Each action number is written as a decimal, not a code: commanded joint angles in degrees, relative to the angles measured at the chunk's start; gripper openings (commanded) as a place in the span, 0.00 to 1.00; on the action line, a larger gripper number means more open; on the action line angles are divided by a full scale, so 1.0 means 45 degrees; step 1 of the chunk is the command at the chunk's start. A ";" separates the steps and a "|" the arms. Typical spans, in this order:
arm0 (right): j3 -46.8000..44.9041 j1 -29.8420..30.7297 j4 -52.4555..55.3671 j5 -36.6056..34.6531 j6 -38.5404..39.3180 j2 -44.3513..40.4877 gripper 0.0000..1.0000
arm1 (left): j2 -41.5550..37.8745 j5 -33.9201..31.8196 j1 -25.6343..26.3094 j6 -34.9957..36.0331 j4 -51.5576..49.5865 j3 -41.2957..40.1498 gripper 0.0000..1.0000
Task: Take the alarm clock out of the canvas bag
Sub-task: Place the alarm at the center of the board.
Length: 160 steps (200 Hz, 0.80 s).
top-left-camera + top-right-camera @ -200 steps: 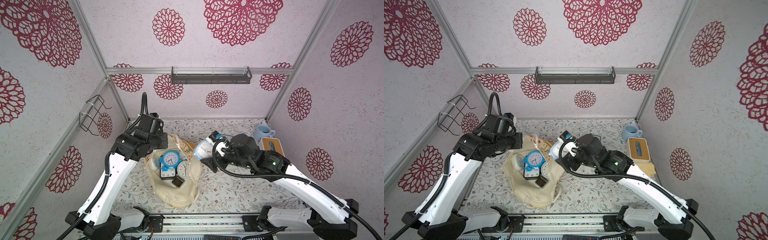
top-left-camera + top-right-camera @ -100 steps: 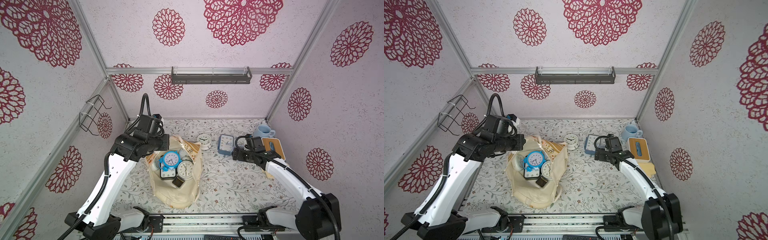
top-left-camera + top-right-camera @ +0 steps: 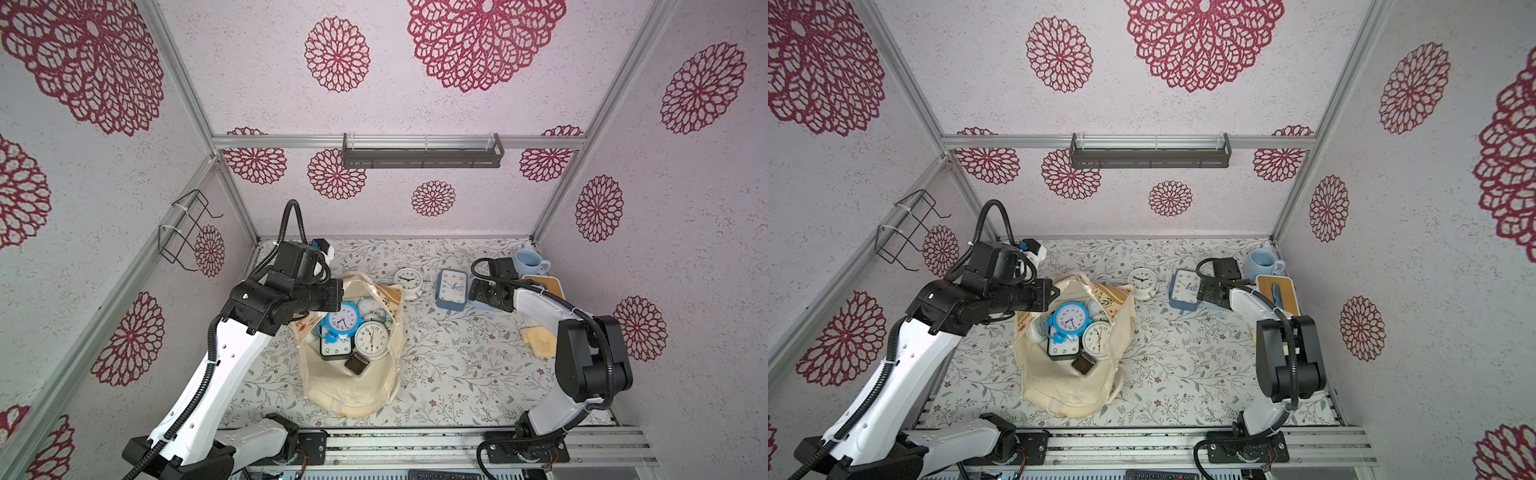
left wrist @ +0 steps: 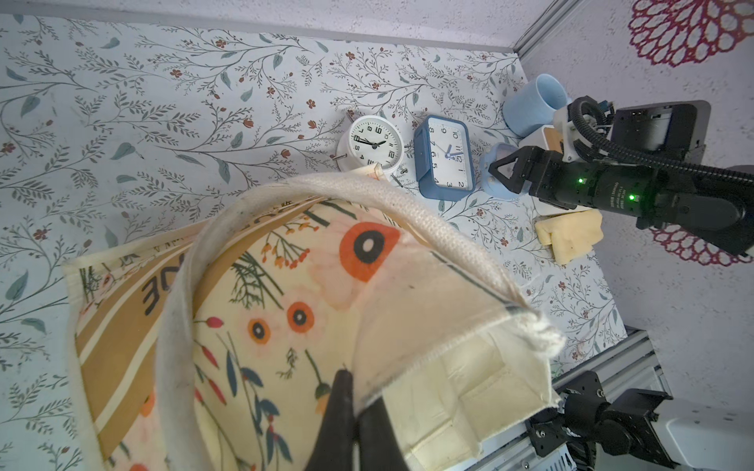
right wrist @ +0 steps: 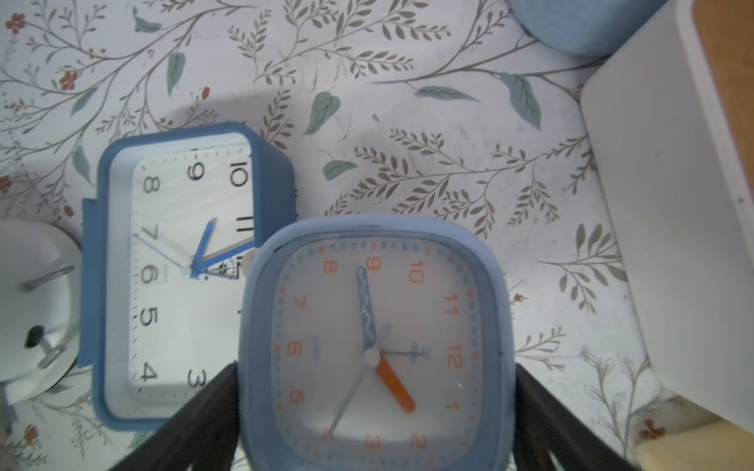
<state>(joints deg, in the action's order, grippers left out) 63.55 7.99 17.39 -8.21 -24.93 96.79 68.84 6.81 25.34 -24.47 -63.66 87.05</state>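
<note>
The cream canvas bag [image 3: 353,386] [image 3: 1059,386] lies open on the floral cloth. In it are a bright blue twin-bell clock [image 3: 343,326], a cream round clock [image 3: 371,338] and a black square clock [image 3: 334,353]. My left gripper [image 3: 341,291] [image 4: 354,379] is shut on the bag's far rim [image 4: 428,285] and holds it up. At the back right, my right gripper [image 3: 478,297] [image 5: 375,367] is shut on a light blue square alarm clock [image 5: 367,310] [image 4: 489,157] with orange numerals. It is outside the bag, low over the cloth, with one finger against each side.
A dark blue rectangular clock [image 3: 452,289] and a white round clock [image 3: 408,281] stand on the cloth left of the held clock. A blue mug [image 3: 530,262], a wood-lidded white box [image 3: 544,286] and a yellow sponge [image 3: 540,343] crowd the right side.
My right arm carried the light blue clock from above the bag to the back right, beside the dark blue clock. The left gripper kept hold of the rim.
</note>
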 commanded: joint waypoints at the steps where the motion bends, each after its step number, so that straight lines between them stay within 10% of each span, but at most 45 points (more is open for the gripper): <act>1: 0.0634 -0.0362 -0.0250 -0.0531 0.0248 0.0331 0.68 | -0.0155 0.0487 0.0149 0.0020 0.0766 -0.0017 0.00; 160: 0.4123 -0.0507 0.0810 0.1966 0.0624 0.4242 0.75 | 0.0102 0.0004 0.0700 -0.0394 0.0539 0.0166 0.00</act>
<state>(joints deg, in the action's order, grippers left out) 82.19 5.30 20.47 -4.03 -22.94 115.87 69.01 6.48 27.53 -25.61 -63.72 87.05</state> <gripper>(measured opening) 0.926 0.051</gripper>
